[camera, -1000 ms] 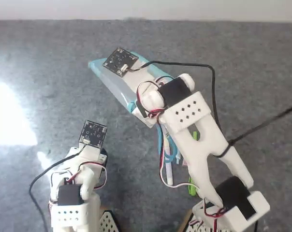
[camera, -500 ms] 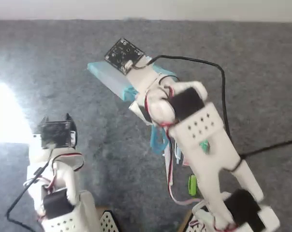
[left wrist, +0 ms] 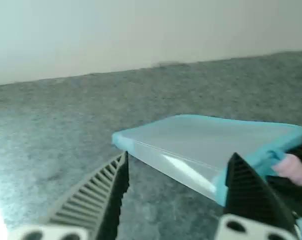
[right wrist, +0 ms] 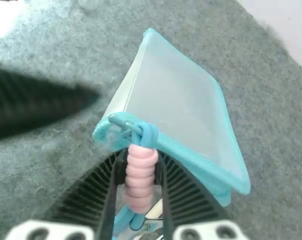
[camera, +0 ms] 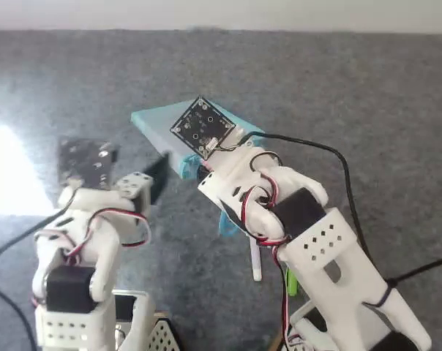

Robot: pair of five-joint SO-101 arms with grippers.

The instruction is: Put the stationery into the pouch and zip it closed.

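Note:
The translucent teal-edged pouch (camera: 156, 121) is held up over the grey felt at the middle back. In the right wrist view my right gripper (right wrist: 138, 161) is shut on the pink ribbed pull at the pouch's near corner (right wrist: 122, 127), and its teal tip touches the pouch's edge. My left gripper (left wrist: 178, 186) is open and held above the felt, facing the pouch (left wrist: 201, 145) from the left. The pink pull (left wrist: 294, 168) shows past its finger. A white pen (camera: 255, 261), a green item (camera: 290, 282) and a teal item (camera: 227, 224) lie under the right arm.
The right arm's wrist board (camera: 202, 127) covers part of the pouch from above, with a black cable (camera: 316, 150) arching off it. Bright glare (camera: 9, 175) falls on the felt at the left. A pale wall (left wrist: 141, 30) bounds the far edge.
My left arm has risen and swung its gripper toward the pouch. My right arm has risen slightly and turned its gripper, and the wrist board now sits further right over the pouch.

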